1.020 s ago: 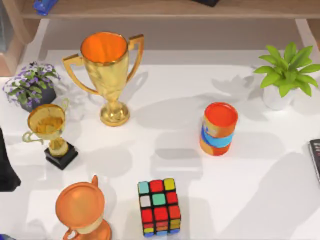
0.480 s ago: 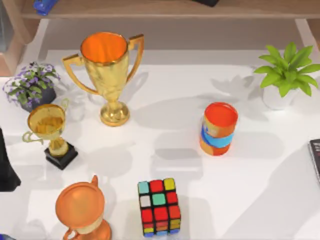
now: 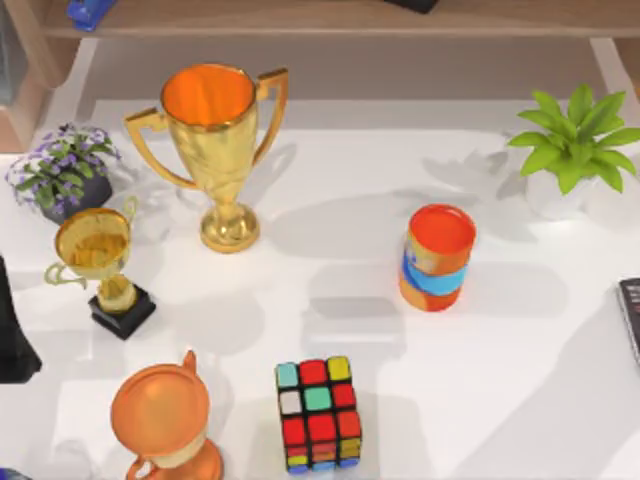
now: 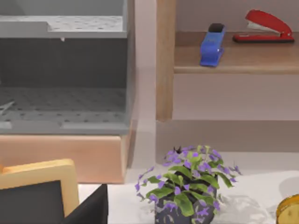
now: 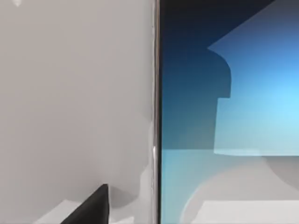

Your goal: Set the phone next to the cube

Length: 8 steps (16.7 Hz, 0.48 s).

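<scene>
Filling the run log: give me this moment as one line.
right gripper: low over phone | cube: table front, phone not yet beside it | left arm: parked, table's left

The phone (image 5: 233,116) runs off the right wrist view's edge (its text end unseen); a dark slab (image 3: 631,318) is cut by the top view's right edge.

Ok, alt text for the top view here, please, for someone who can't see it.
From above, a white table holds a multicoloured puzzle cube near the front edge, with an orange-and-blue striped cylinder behind it to the right. Three trophies stand on the left half, potted plants sit at both back corners, and a dark slab lies at the right edge.
</scene>
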Motion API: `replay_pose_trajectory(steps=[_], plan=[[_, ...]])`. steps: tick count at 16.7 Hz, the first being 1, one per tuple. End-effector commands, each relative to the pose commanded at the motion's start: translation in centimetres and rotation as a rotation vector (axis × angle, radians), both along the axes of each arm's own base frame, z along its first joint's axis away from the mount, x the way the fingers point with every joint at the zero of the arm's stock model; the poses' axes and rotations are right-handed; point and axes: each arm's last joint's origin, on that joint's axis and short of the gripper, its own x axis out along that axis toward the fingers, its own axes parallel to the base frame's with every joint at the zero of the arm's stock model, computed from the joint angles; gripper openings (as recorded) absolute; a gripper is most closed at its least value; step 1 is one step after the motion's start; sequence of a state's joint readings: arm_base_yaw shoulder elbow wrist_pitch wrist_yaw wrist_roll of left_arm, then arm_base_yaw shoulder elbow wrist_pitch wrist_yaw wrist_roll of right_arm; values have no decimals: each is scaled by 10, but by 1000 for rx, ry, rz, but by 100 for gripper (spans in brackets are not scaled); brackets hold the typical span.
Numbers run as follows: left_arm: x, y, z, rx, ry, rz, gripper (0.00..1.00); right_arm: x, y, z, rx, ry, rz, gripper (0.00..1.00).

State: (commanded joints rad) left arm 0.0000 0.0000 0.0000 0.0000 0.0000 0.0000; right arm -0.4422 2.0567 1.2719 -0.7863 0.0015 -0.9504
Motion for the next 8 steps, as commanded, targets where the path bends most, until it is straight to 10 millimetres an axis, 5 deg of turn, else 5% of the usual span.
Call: replay_pose_trajectory(steps=[8], plan=[[0,0,0,0,0,0,100,0,0,0,0,0,0,40]])
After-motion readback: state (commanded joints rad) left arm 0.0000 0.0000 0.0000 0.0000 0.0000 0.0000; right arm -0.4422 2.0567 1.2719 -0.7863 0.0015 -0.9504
